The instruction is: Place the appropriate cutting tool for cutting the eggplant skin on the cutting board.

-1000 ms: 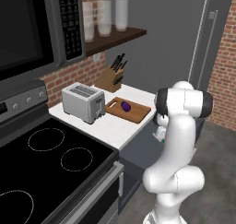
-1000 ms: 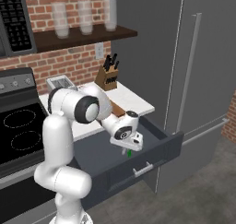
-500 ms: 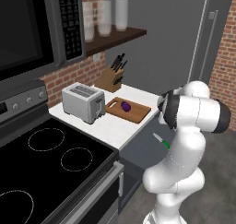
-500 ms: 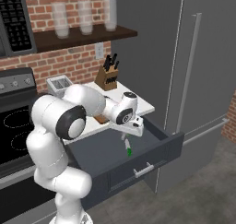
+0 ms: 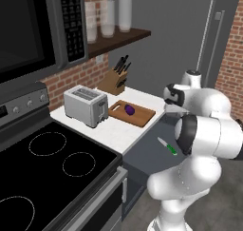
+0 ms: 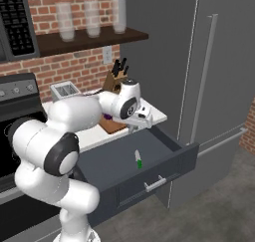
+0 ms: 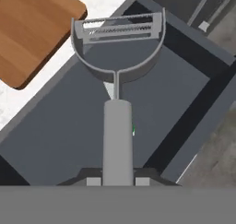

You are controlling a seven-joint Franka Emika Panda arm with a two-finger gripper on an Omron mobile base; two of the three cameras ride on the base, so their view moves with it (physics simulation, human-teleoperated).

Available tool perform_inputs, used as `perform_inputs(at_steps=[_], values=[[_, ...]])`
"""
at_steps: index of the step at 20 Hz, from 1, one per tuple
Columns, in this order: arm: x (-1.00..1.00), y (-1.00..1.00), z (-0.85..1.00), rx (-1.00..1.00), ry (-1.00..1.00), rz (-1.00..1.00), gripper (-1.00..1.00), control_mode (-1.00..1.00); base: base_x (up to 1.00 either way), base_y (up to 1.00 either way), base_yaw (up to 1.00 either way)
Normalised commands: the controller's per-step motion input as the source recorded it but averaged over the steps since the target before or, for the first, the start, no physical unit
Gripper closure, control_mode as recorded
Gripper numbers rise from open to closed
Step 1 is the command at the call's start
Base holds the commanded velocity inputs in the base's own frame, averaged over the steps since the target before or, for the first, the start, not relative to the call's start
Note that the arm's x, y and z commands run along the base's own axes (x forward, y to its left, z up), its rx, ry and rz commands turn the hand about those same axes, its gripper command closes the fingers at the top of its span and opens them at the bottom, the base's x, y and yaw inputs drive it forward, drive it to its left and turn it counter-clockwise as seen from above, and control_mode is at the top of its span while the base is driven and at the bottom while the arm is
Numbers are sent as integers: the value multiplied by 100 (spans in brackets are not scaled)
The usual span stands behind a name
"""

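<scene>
My hand (image 7: 118, 180) grips the peeler (image 7: 117, 80) by its handle – above the open drawer (image 6: 164, 151) (green-handled knife (image 6: 138, 159) inside), beside the cutting board (image 7: 32, 32).

One peeler (image 7: 117, 80), one eggplant (image 5: 128, 110), three glasses (image 5: 107, 19)

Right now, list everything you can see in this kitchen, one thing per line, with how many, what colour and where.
peeler: one, silvery grey, held in the gripper above the open drawer
cutting board: one, brown wood, on the counter beside the toaster
eggplant: one, dark purple, on the cutting board
knife: one, green handle, lying in the drawer
drawer: one, dark grey, pulled open
toaster: one, silver, on the counter
knife block: one, wooden with black handles, at the wall
glasses: three, pale, on the shelf
gripper: one, dark tips, closed on the peeler handle
</scene>
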Motion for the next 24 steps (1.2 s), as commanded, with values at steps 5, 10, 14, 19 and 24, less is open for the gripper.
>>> perform_inputs(at_steps=[5, 10, 14, 19, 24], values=[[74, 46, 38, 0, -5, 0, 100, -100, 0, 0, 0], [61, 49, 0, 0, 0, 0, 100, -100, 0, 0, 0], [45, 48, -11, 0, 3, 0, 100, -100, 0, 0, 0], [25, 35, -19, 0, 8, 0, 100, -100, 0, 0, 0], [17, 26, -31, 0, 9, 0, 100, -100, 0, 0, 0]])
